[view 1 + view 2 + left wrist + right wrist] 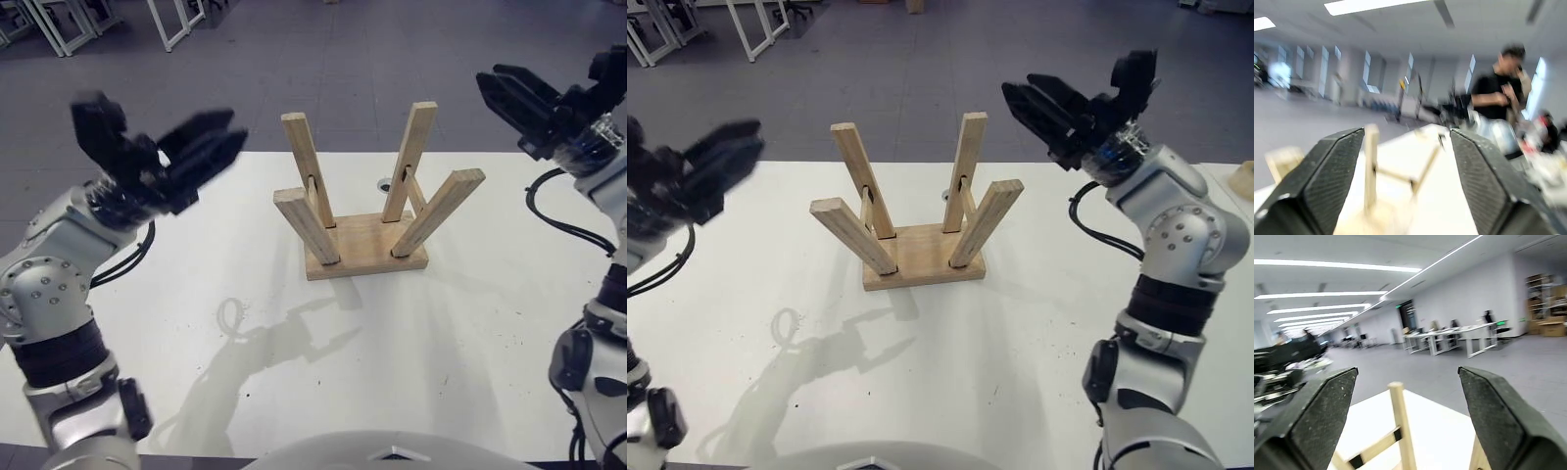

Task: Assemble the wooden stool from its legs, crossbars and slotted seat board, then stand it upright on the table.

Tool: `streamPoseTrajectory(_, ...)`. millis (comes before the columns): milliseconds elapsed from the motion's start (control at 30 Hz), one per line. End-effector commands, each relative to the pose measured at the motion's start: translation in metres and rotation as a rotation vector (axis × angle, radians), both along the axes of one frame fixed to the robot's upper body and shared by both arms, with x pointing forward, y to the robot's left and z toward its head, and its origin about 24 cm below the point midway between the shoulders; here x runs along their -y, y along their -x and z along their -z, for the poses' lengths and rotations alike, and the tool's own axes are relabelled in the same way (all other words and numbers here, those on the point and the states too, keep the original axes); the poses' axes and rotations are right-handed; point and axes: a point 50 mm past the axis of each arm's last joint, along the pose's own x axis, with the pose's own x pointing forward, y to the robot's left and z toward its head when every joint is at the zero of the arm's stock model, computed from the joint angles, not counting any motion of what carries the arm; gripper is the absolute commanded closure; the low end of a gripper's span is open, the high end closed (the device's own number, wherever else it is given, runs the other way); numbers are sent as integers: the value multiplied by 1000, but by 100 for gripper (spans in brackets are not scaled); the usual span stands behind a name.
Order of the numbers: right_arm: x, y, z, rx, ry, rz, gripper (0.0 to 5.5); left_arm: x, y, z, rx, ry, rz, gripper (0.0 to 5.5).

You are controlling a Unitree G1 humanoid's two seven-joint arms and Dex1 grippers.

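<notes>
Currently my left pincer [1405,136] and my right pincer [1408,373] both hang released above the table [490,323], one on each side of the stool [364,235], touching nothing. It sits upside down mid-table, seat board [367,258] flat on the table, four legs splaying upward.

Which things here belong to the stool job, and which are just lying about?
Job: upside-down stool, legs up; left gripper, right gripper, both open; table.
Lying about: round fitting in the table behind the stool; white desk frames on the floor.
</notes>
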Motion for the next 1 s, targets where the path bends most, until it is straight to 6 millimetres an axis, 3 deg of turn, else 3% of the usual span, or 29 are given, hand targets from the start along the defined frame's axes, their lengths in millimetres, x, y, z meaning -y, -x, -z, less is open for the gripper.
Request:
streamPoseTrajectory(33, 13, 4, 20, -65, 106, -232, 168, 0, -11, 26, -52, -120, 90, 210)
streamPoseTrajectory(233, 19, -6, 41, -134, 270, -398, 168, 16, -30, 44, -57, -197, 178, 210)
streamPoseTrajectory(467, 14, -18, 59, -158, 346, -446, 168, 32, -39, 55, -78, -205, 250, 210)
streamPoseTrajectory(767, 0, -23, 72, -111, 409, -498, 352, 35, -61, 58, -97, -262, 376, 349)
streamPoseTrajectory(933, 5, -6, 72, -97, 412, -530, 416, 30, -58, 60, -94, -253, 397, 393)
streamPoseTrajectory(1000, 6, 8, 73, -91, 406, -558, 422, 33, -45, 66, -90, -236, 410, 397)
